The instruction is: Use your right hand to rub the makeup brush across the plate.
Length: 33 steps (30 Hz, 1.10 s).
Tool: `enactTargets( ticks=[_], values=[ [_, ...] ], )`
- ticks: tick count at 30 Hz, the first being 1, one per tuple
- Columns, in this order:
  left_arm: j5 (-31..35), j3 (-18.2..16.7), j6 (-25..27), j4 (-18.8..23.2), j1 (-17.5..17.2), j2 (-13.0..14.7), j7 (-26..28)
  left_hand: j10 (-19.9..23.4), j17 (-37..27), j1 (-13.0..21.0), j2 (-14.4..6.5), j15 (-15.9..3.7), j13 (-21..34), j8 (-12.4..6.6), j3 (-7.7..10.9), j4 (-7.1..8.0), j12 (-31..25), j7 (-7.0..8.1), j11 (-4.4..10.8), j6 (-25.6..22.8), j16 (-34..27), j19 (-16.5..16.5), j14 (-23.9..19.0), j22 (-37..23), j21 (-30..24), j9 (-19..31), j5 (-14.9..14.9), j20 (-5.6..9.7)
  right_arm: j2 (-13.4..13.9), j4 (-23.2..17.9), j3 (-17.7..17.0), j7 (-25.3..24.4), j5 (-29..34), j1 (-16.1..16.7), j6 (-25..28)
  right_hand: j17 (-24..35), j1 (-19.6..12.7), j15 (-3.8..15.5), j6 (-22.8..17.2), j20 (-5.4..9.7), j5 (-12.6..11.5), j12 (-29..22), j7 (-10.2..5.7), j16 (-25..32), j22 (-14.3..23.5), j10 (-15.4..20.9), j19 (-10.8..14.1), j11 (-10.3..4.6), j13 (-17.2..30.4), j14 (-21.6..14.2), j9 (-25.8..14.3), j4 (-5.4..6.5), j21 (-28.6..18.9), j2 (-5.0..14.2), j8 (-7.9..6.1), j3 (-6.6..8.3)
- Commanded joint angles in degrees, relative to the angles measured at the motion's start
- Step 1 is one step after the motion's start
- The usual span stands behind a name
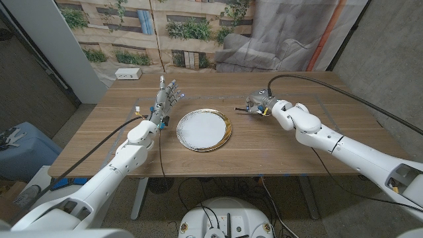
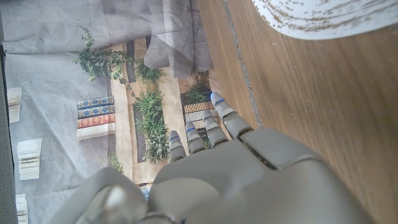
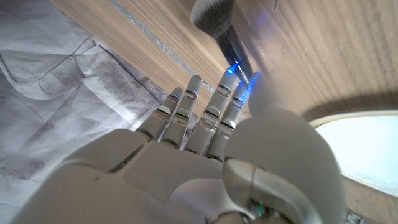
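Brush [image 3: 217, 25] is in right hand [image 3: 211, 155], fingers [image 3: 186, 106] closed on it. Advice: keep handle clamped firmly when lifting toward plate [image 1: 204, 129]. Left hand [image 1: 165, 99] spread, holding nothing.

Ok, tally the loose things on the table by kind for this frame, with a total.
Plates: 1, the white plate with a gold rim.
Makeup brushes: 1, the makeup brush in the right hand, held by its fingers.
Boxes: 1, the white box at the back left.
Total: 3
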State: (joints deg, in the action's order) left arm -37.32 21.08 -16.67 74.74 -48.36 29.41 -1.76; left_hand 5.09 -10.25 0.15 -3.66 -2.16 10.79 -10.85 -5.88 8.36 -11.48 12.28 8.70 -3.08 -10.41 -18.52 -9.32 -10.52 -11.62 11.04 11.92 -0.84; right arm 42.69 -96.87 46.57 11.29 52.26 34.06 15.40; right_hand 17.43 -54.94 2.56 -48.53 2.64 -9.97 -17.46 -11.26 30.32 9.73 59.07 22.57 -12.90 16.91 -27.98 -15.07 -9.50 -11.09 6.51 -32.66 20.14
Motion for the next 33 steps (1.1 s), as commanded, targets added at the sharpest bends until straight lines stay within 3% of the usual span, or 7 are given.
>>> enactTargets(
  ticks=[1,18,33],
  values=[
    [0.0,0.0,0.0,0.0,0.0,0.0,0.0,0.2,-0.1,0.0,-0.6,-0.73,0.2,-0.42,-0.19,0.21,-0.4,0.37,0.3,0.0,-0.2,-0.5,-0.5,-0.3,-0.4,0.1,0.3,-0.23,0.1,-2.2,-4.5,-5.0,-10.0,3.3,0.0,0.2,-1.1,9.96,-1.3,1.17,-0.3,0.1,-0.9,0.3,0.1,0.5,0.5,0.21,0.2,-0.6,-0.2,-0.23,-0.4,0.4,-0.52,0.01],
    [0.0,0.0,0.0,0.0,0.0,0.0,0.0,0.1,-0.1,0.0,-0.6,-0.74,0.2,-0.42,-0.21,0.21,-0.4,0.37,0.37,0.0,-0.2,-0.5,-0.5,-0.3,-0.4,0.1,0.3,-0.25,-2.7,-3.4,-8.8,-12.9,-24.6,7.1,0.5,0.3,-1.4,10.0,-1.2,1.29,-0.4,0.4,-0.85,0.3,0.2,0.5,0.9,0.22,0.0,-0.7,0.1,-0.18,-0.4,0.38,-0.48,-0.16],
    [0.0,0.0,0.0,0.0,0.0,0.0,0.0,0.3,-0.1,0.0,-0.6,-0.73,0.2,-0.42,-0.23,0.21,-0.5,0.37,0.31,0.0,-0.2,-0.5,-0.5,-0.3,-0.4,0.1,0.3,-0.22,-6.1,-4.5,-10.0,-17.9,-35.6,9.4,1.5,0.3,-1.3,9.81,-1.1,1.31,-0.4,0.5,-0.87,0.2,0.2,0.5,0.9,0.28,0.1,-0.7,0.3,0.03,-0.4,0.29,-0.41,-0.43]
  ],
)
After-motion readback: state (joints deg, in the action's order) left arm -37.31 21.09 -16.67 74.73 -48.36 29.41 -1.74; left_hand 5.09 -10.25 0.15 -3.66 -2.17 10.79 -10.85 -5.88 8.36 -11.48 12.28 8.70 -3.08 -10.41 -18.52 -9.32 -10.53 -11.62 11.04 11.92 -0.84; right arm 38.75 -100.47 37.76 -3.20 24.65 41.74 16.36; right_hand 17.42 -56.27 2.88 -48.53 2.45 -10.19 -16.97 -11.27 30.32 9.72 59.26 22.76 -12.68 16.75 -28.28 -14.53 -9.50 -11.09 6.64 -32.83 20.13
